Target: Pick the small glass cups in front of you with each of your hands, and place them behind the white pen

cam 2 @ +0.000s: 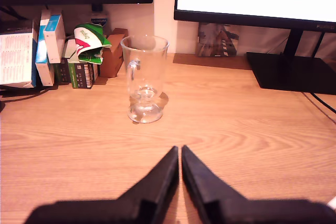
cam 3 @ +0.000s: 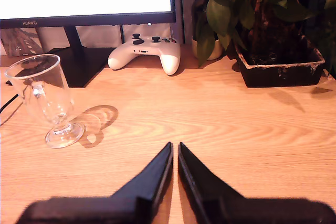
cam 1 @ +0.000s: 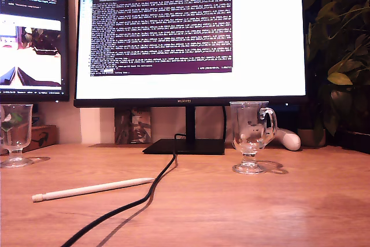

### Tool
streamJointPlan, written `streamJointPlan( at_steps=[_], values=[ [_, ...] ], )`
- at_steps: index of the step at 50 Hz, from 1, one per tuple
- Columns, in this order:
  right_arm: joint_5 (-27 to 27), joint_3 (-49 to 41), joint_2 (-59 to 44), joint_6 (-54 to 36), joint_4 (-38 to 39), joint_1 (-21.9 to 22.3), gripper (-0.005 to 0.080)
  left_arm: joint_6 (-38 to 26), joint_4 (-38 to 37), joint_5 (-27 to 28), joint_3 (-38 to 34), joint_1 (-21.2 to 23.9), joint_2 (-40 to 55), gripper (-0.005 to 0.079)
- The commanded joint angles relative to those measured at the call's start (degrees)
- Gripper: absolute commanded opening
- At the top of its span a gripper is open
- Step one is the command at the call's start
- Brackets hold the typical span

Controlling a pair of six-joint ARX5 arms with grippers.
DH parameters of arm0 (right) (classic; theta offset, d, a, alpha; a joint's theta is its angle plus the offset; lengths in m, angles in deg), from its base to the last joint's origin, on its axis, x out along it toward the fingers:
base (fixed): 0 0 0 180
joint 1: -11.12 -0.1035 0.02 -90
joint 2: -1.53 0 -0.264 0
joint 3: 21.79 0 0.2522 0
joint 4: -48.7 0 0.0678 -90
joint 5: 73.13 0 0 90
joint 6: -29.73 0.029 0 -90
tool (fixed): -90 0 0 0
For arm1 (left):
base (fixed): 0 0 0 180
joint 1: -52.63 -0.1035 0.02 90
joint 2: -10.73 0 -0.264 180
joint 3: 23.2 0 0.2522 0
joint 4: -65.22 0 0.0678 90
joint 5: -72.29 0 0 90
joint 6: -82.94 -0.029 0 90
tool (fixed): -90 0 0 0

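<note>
One clear glass cup (cam 1: 252, 136) with a looped handle stands on the wooden desk right of the monitor stand in the exterior view. Another cup (cam 1: 15, 133) stands at that view's left edge. The white pen (cam 1: 91, 189) lies flat nearer the camera, between them. In the first wrist view a cup (cam 2: 144, 77) stands upright ahead of my first gripper (cam 2: 180, 150), which is shut and empty. In the second wrist view a cup (cam 3: 48, 99) stands ahead and off to one side of my second gripper (cam 3: 175, 146), also shut and empty. Neither gripper shows in the exterior view.
A black cable (cam 1: 136, 201) runs from the monitor stand (cam 1: 185, 146) across the desk past the pen's tip. A white game controller (cam 3: 145, 52) and a potted plant (cam 3: 273, 35) stand at the back. Small boxes (cam 2: 52, 51) sit behind the left cup.
</note>
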Motion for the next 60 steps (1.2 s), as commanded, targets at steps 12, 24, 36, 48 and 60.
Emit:
streamJointPlan(
  at_steps=[12, 24, 36, 48, 60],
  values=[
    [-2.58, -1.31, 0.02, 0.33, -0.02, -2.64, -0.0013, -0.44, -0.85, 0.09, -1.79, 0.04, -0.48, -0.0021],
    [0.44, -1.31, 0.04, 16.37, 9.18, -2.78, -0.0013, 6.36, 0.87, 3.10, -1.79, 0.04, -0.48, -0.0021],
    [5.40, 1.09, -0.09, 26.25, 18.64, -2.86, -0.0013, 13.14, 16.72, 10.38, -1.75, 0.04, -0.48, -0.0021],
    [8.22, 10.71, -5.09, 26.40, 13.79, -2.86, -0.0012, 13.33, 19.54, 15.56, 2.60, 0.04, 0.15, -0.0021],
    [15.67, 24.85, -21.62, 22.62, 5.60, -2.86, -0.0013, 12.63, 9.29, 19.39, 12.20, 0.04, 7.43, -0.0021]
  ],
)
